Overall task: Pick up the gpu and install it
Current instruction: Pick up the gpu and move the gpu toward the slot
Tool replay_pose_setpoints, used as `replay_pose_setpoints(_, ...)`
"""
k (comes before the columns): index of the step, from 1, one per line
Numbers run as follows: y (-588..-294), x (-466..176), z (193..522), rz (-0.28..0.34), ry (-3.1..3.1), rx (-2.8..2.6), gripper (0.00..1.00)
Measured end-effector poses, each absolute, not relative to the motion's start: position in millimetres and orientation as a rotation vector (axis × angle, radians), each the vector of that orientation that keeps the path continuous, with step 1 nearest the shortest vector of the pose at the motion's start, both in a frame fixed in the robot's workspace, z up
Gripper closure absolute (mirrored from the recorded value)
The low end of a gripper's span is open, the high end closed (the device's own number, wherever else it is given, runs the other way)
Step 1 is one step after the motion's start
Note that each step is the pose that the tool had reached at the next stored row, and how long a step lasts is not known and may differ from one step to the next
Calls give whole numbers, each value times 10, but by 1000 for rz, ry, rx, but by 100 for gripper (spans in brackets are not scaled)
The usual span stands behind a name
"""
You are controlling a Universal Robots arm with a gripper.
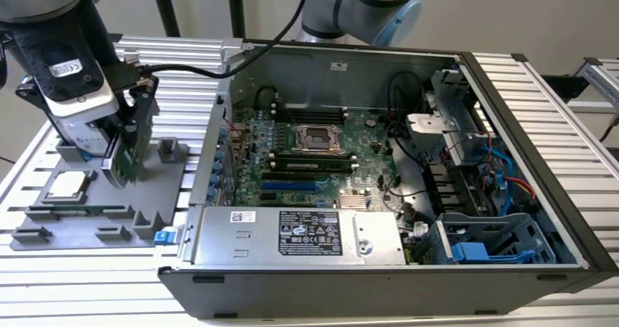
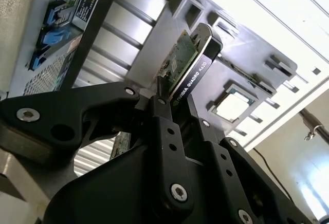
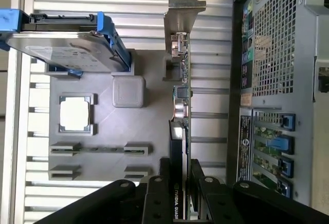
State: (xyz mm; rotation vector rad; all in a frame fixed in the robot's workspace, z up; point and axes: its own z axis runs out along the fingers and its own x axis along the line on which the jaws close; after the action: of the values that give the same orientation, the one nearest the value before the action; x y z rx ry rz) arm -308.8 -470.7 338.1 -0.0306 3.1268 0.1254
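Pincer (image 3: 180, 170) clamped on gpu (image 3: 181, 100); card upright over grey tray (image 3: 103, 131), gripped edge hidden, contact with tray unclear.

The slim gpu (image 3: 181, 106), green board with black shroud, stands on edge.

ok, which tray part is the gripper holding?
The gpu: green card, black shroud, clamped in the gripper. CPU, hard drive and memory stick rest on the tray.
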Motion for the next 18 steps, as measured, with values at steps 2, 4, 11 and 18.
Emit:
replay_pose_setpoints(2, -4707, -3088, 3402, 125, 3127, -31, 100)
replay_pose_setpoints(4, -4707, -3087, 3422, 125, 3127, -31, 100)
replay_pose_setpoints(11, -4706, -3088, 3454, 125, 3127, -31, 100)
replay_pose_setpoints(18, -4707, -3087, 3488, 125, 3127, -30, 100)
